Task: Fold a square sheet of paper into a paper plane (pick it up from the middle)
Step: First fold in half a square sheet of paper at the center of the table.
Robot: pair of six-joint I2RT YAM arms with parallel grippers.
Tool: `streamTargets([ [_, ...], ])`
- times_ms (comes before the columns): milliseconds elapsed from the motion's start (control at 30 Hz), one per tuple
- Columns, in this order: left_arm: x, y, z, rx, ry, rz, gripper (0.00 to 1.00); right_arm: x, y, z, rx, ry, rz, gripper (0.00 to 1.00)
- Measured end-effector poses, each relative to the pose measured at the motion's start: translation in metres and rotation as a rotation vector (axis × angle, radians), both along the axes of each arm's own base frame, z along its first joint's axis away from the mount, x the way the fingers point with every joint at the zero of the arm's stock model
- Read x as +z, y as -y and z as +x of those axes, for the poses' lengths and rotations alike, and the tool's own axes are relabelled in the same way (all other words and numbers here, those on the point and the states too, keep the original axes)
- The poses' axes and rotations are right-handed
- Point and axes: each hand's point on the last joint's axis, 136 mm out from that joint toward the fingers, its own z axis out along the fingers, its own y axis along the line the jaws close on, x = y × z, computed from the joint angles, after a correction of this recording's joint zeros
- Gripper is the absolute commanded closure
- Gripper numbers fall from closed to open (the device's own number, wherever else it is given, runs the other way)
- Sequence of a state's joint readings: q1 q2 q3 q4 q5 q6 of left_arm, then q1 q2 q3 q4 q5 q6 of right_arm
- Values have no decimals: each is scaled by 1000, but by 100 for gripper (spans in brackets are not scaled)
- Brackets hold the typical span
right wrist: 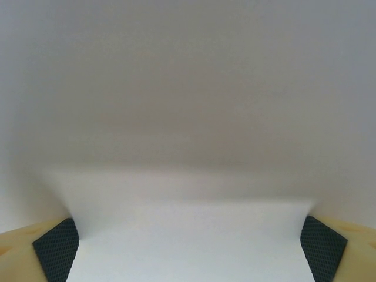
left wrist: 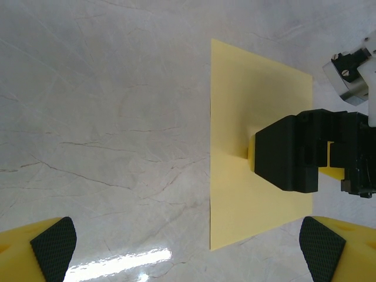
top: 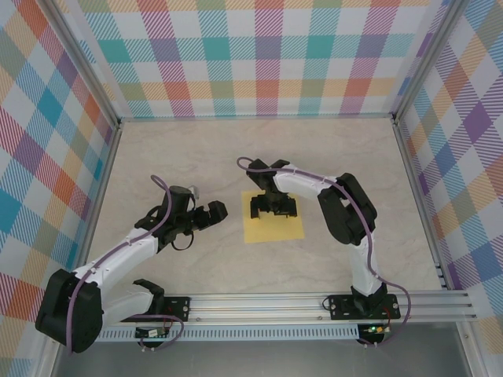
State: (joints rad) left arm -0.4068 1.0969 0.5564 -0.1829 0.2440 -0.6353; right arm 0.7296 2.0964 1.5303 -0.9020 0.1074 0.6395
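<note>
The paper (top: 271,230) lies flat in the middle of the tabletop (top: 236,149). The right gripper (top: 273,209) is right over the middle of the paper, with its jaws spread wide. The left gripper (top: 218,212) hangs just beside the paper, on the side of the left edge of the tabletop. Its jaws are spread wide too, and it holds nothing.

The job now looks like picking the paper up from its middle. To do that well, the right gripper should press down only a little. Then it should close slowly, so the paper bunches into a small ridge between the two pads (right wrist: 56,247). If it closes fast, the thin paper may slide away or crumple. It should lift straight up and not drag. The left gripper should wait to the side until an edge comes up.

Some things are hard to see. From above, the right gripper covers the middle of the paper, so I cannot tell if it touches. The right wrist view is pale and blurry, and the yellow looks washed out. In the left wrist view the paper seems to lie flat by the right gripper, and the gripper hides the paper's far side.
</note>
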Motion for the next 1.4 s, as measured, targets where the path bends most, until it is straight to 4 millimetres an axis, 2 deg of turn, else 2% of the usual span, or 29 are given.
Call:
streamTargets([
  [300, 0, -1, -1, 3, 1, -2, 0, 0, -2, 0, 3, 6, -3, 9],
  [400, 0, -1, -1, 3, 1, -2, 0, 1, -2, 1, 10, 5, -6, 5],
  [633, 0, -1, -1, 3, 1, -2, 0, 12, -7, 8, 31, 11, -11, 7],
  [733, 0, -1, -1, 3, 1, -2, 0, 17, -12, 13, 32, 26, 2, 4],
  [800, 0, -1, -1, 3, 1, -3, 0, 15, -12, 14, 33, 26, 2, 0],
  [1000, 1, -1, -1, 3, 5, -4, 0, 0, -10, 10, 31, -4, -13, 1],
  [1133, 5, -1, -3, 4, 17, -10, 0, -1, -11, 9, 30, -4, 0, 6],
  [1267, 5, -2, -3, 4, 17, -9, 0, -2, -9, 8, 29, 7, 4, 16],
  [1400, 5, -2, -3, 4, 17, -9, 0, 0, -9, 7, 33, 4, 8, 33],
])
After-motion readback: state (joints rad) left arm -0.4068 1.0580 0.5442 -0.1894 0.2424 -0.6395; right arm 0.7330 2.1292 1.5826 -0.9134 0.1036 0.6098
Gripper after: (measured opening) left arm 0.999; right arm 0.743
